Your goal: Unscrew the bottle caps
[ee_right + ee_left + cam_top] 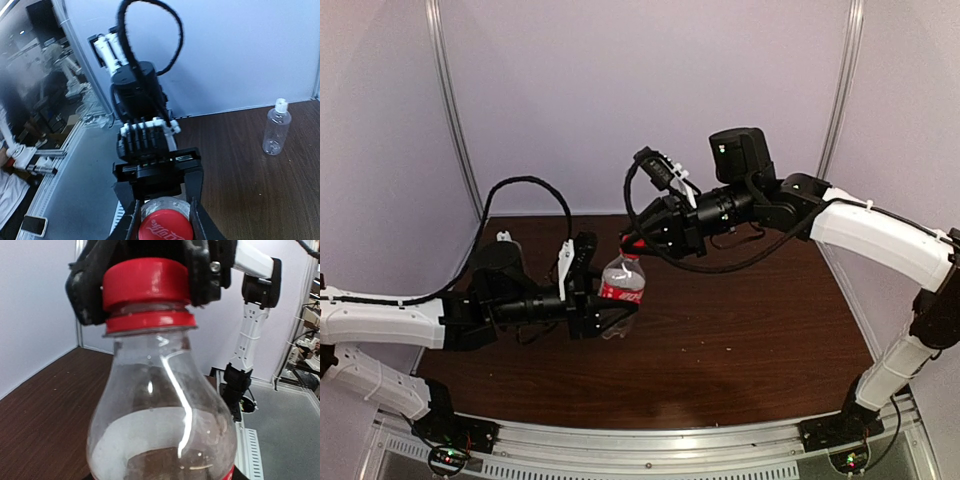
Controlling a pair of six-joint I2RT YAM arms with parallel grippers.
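**Red cap clamped, labelled bottle held**

Top view: the left gripper [603, 312] is clenched on the red-labelled bottle [623, 283] over the table [750, 340]. The right gripper [634, 243] grasps the red cap [631, 245].

Left wrist: the cap sits on the bottle's neck.

Right wrist: the plain bottle [275, 135] stands upright, well apart, with its white cap [281, 104] on.
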